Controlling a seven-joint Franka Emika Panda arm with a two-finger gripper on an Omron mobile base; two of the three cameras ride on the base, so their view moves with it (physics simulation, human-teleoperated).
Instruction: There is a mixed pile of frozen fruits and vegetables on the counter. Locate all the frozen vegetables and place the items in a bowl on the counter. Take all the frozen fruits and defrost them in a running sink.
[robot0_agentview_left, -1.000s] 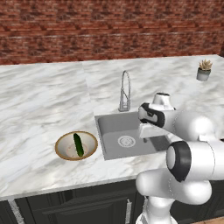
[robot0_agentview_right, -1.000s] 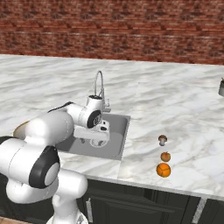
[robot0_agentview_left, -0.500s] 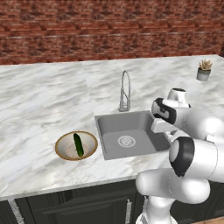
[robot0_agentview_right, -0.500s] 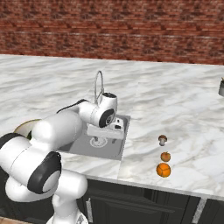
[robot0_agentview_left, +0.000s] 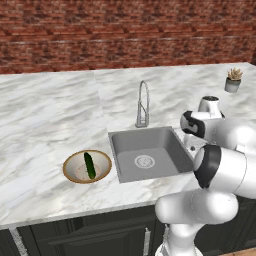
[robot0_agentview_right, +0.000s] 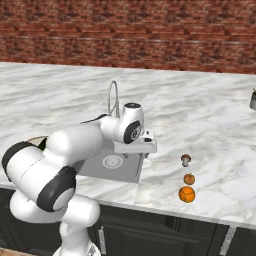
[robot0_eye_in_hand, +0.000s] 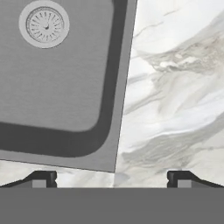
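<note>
My gripper (robot0_agentview_right: 136, 151) hangs open and empty over the right rim of the sink (robot0_agentview_right: 95, 169). In the hand view its fingertips (robot0_eye_in_hand: 42, 179) stand wide apart above the sink's (robot0_eye_in_hand: 52, 83) edge and the marble counter (robot0_eye_in_hand: 175, 87). The cucumber (robot0_agentview_left: 89, 165) lies in the tan-rimmed bowl (robot0_agentview_left: 68, 165) left of the sink (robot0_agentview_left: 150, 152). To the right of the gripper, the mushroom (robot0_agentview_right: 185, 159) and two orange fruits (robot0_agentview_right: 189, 178) (robot0_agentview_right: 186, 194) sit on the counter (robot0_agentview_right: 210, 115), apart from each other. No water shows at the faucet (robot0_agentview_left: 143, 105).
A small grey plant pot (robot0_agentview_left: 232, 81) stands at the counter's far right. A brick wall (robot0_agentview_left: 125, 35) backs the counter. My white arm (robot0_agentview_right: 75, 145) crosses the sink and hides most of the bowl in the right base view. The counter's front edge runs just below the fruits.
The arm has swung to the right, carrying the open gripper from above the middle of the sink to its right rim. The food and bowl have not moved.
</note>
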